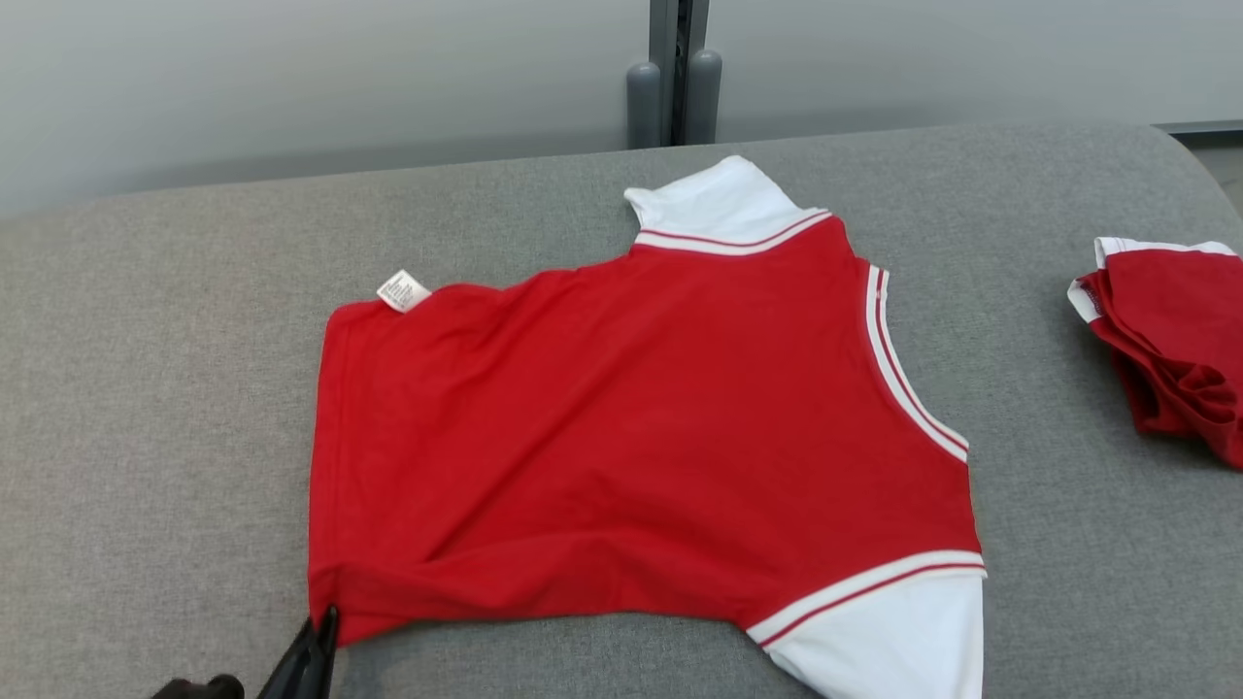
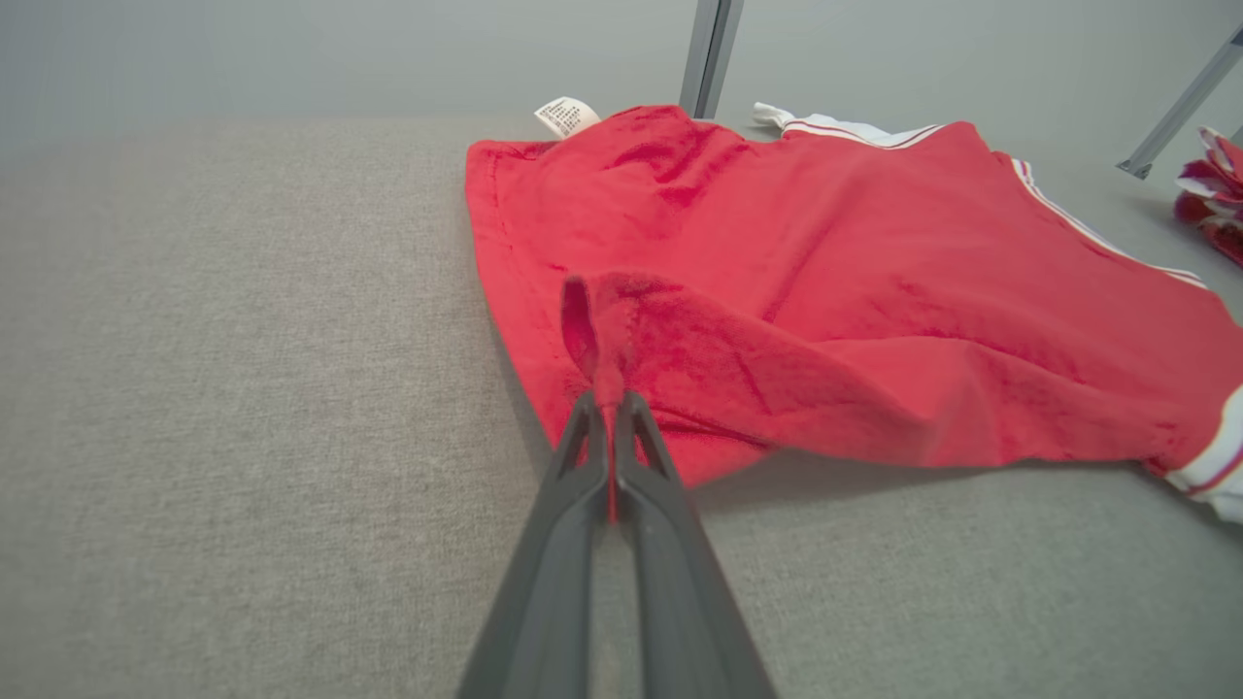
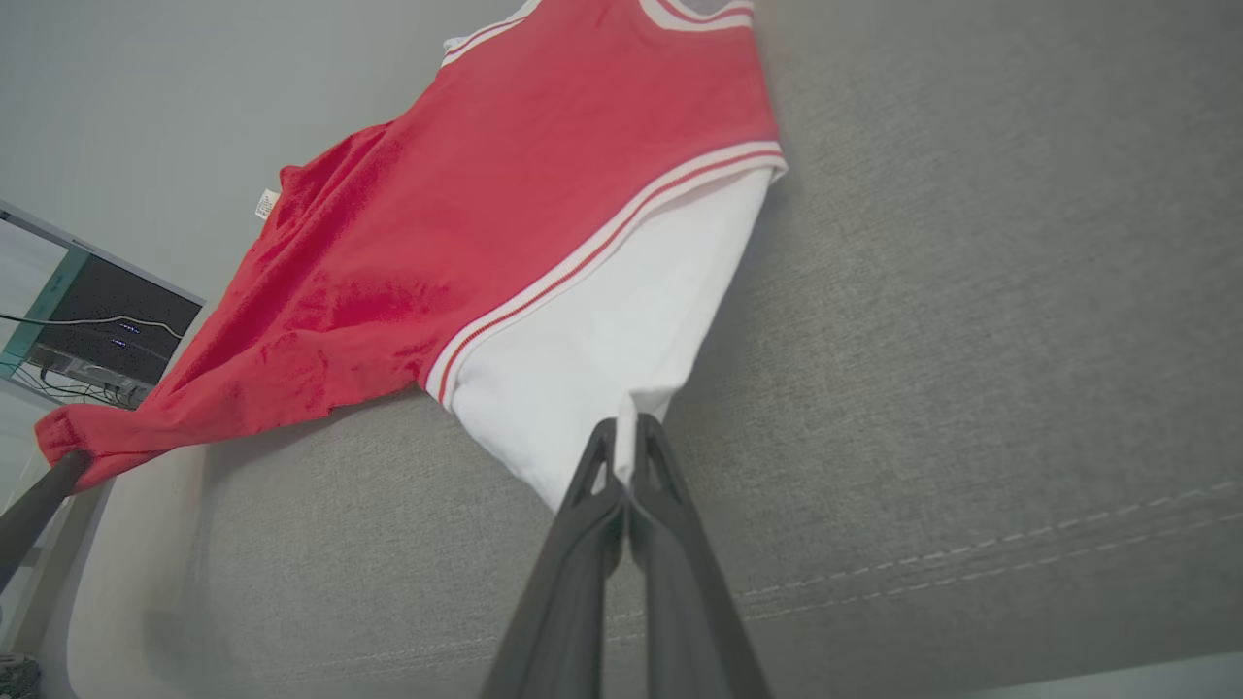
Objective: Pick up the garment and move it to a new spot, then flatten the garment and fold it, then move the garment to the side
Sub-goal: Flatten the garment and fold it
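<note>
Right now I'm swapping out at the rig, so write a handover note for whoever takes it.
The left gripper is shut on the red hem corner of the garment.
The right gripper is shut on its white sleeve.
The garment lies spread, slightly wrinkled, on the grey cushion; a second red garment sits bunched to the right.
Done: mostly flattened. Left: fold, then move aside.
</note>
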Tool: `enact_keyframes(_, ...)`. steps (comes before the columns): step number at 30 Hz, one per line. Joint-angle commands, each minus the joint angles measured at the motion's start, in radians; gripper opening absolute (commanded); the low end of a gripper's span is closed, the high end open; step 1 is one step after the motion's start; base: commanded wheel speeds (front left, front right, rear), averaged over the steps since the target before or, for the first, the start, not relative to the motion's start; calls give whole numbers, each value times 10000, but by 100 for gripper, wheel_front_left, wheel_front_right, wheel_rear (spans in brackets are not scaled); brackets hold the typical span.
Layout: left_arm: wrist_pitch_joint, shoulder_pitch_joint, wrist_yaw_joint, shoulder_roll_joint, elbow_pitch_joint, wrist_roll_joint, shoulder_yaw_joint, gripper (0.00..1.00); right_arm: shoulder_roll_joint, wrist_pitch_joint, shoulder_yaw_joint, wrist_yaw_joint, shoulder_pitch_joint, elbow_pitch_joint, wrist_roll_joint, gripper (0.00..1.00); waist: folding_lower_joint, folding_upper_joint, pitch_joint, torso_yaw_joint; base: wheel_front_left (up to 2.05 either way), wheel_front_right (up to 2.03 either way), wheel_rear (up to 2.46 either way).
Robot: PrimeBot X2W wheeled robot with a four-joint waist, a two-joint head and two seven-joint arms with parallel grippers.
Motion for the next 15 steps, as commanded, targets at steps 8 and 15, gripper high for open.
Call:
enact_keyframes(8,567,983,488,408,-1162,-69,166,0,147,864,-554,9,503,-1003,-281,0,0,-1,-232,33,0,0,0)
enact_keyframes(15,1132,666,686,341,-1532,-404,285,0,165,1157,-903,9,-411,-1455,-133,0,0,-1,78,129,0,0,0)
